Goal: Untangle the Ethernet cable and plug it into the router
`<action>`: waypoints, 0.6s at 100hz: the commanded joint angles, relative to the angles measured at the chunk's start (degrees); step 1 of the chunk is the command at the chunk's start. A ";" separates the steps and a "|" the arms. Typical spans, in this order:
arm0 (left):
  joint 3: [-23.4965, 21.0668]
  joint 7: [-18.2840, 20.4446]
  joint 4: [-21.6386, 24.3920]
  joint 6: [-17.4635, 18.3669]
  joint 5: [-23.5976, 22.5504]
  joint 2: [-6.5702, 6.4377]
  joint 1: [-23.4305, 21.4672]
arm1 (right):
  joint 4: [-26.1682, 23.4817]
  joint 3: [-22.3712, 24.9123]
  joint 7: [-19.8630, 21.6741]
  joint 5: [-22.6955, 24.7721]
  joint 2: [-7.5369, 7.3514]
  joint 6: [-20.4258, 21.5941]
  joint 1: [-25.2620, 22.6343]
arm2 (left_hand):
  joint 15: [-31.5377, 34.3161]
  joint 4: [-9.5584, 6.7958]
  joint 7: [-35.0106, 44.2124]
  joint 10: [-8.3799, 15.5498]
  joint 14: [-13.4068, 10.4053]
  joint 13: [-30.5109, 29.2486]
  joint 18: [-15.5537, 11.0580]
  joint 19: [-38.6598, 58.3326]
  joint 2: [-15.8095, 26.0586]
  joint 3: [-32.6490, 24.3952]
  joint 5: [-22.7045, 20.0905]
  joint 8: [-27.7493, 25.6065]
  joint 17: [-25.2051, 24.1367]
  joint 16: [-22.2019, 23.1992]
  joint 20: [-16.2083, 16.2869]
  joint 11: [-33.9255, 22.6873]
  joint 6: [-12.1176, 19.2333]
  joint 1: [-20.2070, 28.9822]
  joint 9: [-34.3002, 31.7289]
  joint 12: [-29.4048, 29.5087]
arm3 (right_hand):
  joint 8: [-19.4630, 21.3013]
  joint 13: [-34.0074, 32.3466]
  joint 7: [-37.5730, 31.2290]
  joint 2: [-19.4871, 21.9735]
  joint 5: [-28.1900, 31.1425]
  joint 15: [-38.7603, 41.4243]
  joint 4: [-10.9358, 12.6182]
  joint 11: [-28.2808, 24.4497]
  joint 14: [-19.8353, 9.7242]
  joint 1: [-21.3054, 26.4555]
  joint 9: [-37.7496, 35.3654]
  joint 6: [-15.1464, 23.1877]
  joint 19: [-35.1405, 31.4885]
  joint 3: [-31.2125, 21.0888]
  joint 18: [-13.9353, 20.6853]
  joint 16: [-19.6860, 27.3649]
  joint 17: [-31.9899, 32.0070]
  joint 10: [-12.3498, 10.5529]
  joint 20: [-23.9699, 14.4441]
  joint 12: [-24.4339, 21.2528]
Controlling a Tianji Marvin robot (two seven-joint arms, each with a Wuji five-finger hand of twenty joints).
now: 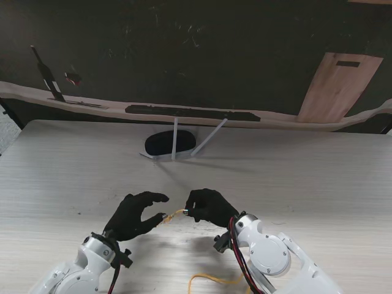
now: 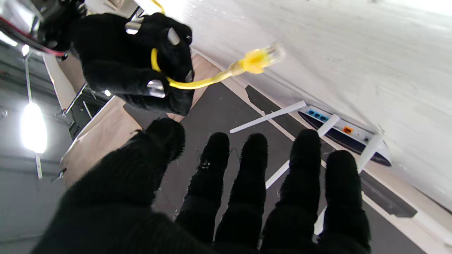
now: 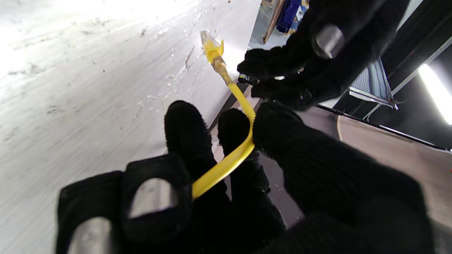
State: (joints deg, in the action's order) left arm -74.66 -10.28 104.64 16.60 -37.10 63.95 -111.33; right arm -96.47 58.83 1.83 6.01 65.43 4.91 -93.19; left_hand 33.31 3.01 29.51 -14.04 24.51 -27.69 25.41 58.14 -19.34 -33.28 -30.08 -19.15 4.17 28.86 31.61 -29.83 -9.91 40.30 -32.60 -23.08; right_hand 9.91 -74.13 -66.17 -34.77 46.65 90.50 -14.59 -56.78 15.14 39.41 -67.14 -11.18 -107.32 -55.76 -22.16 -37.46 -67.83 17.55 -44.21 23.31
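Note:
My right hand (image 1: 210, 206), black-gloved, is shut on the yellow Ethernet cable (image 1: 174, 214) a short way behind its plug. The clear-tipped plug (image 2: 261, 59) sticks out toward my left hand (image 1: 135, 214), which is open, fingers spread, just beside the plug and not touching it. In the right wrist view the cable (image 3: 226, 164) runs between thumb and fingers, the plug (image 3: 211, 46) held off the table. More cable (image 1: 214, 280) loops near me by the right forearm. The router (image 1: 169, 144), dark with white antennas, sits farther away at the table's middle; its ports (image 2: 317, 115) face me.
The pale wooden table (image 1: 318, 184) ends at a far edge behind the router. Beyond it lie a dark floor, a long pale strip with a black bar (image 1: 193, 113), and a wooden board (image 1: 338, 86) at the far right.

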 commanded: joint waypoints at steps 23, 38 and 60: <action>0.33 -2.05 -1.97 -1.37 -13.07 -1.30 -1.30 | -1.88 2.17 -1.15 -3.34 0.77 1.05 -2.00 | -5.51 1.09 -5.85 2.64 -6.24 3.86 -3.22 -4.59 -8.71 -9.97 8.10 2.74 -2.03 -3.07 -3.81 5.25 0.59 -6.90 8.51 3.76 | 1.18 -0.35 -2.47 0.66 1.03 7.08 0.25 -5.61 -2.68 2.15 -7.72 1.39 -12.66 -2.31 12.77 -1.59 -1.45 8.61 -0.76 1.18; 2.52 -4.31 -3.46 -3.31 -16.03 -1.51 0.03 | -2.30 2.43 -1.00 -3.93 0.76 1.17 -2.30 | -4.74 1.18 -5.26 2.72 -6.33 2.61 -3.22 -4.24 -8.52 -11.53 7.64 2.55 -1.21 -2.77 -3.74 4.57 0.64 -6.39 8.29 3.51 | 1.24 -0.35 -2.49 0.74 0.98 7.09 0.23 -5.62 -2.72 2.12 -7.69 1.44 -12.66 -2.28 12.77 -1.64 -1.46 8.62 -0.76 1.19; 6.26 -9.97 -6.62 -4.92 -16.68 -0.98 2.78 | -2.69 2.46 -0.43 -5.01 0.69 1.16 -2.56 | -0.61 1.25 -1.63 1.93 -5.59 -1.85 -2.56 -0.19 -6.95 -13.84 5.47 0.83 1.35 -1.55 -1.70 1.20 0.01 -5.15 3.28 1.87 | 1.28 -0.35 -2.47 0.87 0.96 7.07 0.22 -5.68 -2.70 2.15 -7.70 1.44 -12.66 -2.15 12.78 -1.69 -1.46 8.63 -0.75 1.23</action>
State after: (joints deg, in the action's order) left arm -68.96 -21.15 98.36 11.60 -54.60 62.29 -109.13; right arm -98.42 61.36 0.28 1.45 66.01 5.84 -95.15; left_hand 31.29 3.00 26.66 -13.10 20.61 -27.43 24.02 56.14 -26.76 -44.92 -24.11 -17.44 5.00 26.29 28.81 -27.68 -9.84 35.47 -27.95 -20.31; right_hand 10.06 -74.14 -66.19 -34.78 46.65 90.88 -14.59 -57.03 15.11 39.41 -67.15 -11.29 -107.33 -55.79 -22.12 -38.02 -67.85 17.54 -44.27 23.33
